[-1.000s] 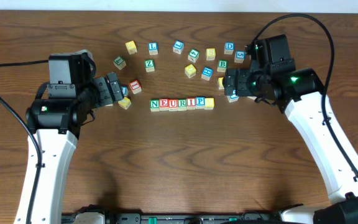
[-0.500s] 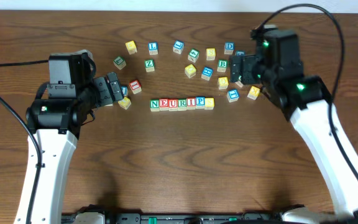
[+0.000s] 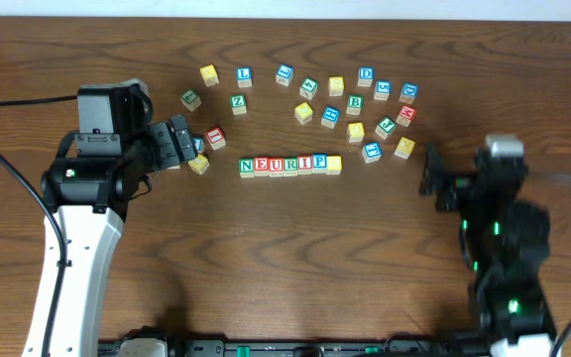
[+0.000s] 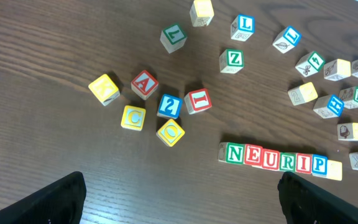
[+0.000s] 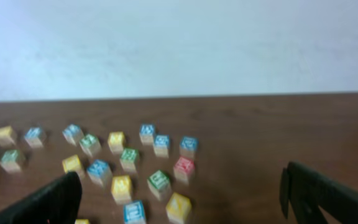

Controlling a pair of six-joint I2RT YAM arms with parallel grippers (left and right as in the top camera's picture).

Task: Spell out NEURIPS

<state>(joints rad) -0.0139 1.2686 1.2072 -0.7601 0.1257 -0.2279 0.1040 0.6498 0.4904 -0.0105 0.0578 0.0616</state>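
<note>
Dark brown wooden table underfoot. At the left, the black left gripper hovers with jaws spread wide and empty, beside loose lettered cubes. Mid-table, the row of small wooden letter cubes reads NEURIP, with a yellow-faced cube touching its end. The right gripper hangs spread and empty, well apart.

Seven small pale wooden letter cubes in the NEURIPS row, about twenty-four loose wooden letter cubes of the same kind (three seen only from the left wrist), one brown wooden table, two black-and-white robot arms.
</note>
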